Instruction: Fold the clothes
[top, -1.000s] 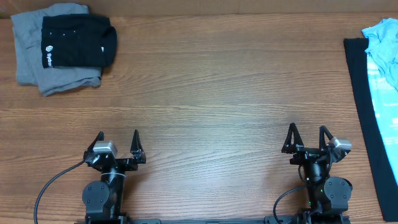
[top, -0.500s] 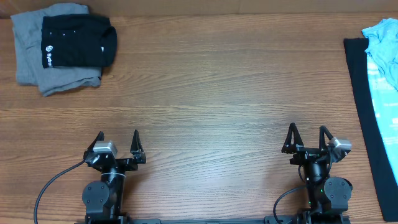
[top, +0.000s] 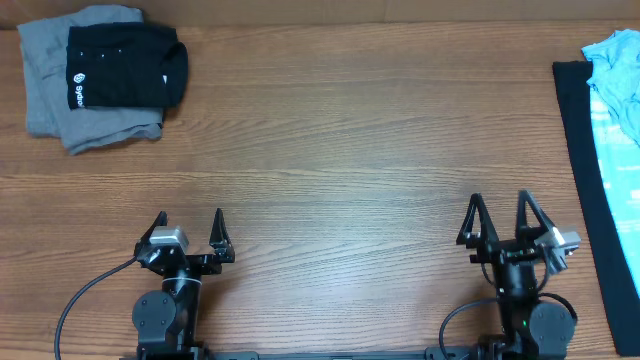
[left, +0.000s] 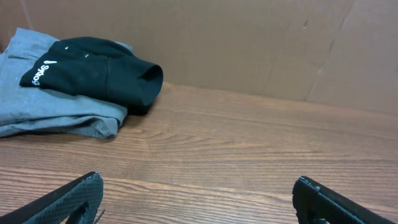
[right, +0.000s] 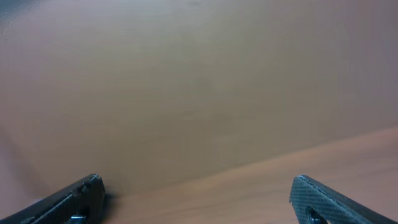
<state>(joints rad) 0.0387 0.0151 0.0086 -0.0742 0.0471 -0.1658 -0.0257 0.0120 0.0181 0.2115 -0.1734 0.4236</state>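
Overhead: spotting the light blue T-shirt (top: 620, 90) at far right, mostly cut off, seemingly crumpled over a black garment (top: 585, 200). Noting fingers spread wide on left gripper (top: 189, 218) and right gripper (top: 499, 200), gripping nothing. Best to pinch one hem, drag onto bare table (top: 350, 150), flatten before folding.

The black garment (top: 125, 65) carries small white print; the grey garment (top: 100, 130) is plain. The table (top: 350, 150) is brown woodgrain. The light blue T-shirt (top: 620, 90) shows pale print, beside a plain black cloth (top: 590, 220).
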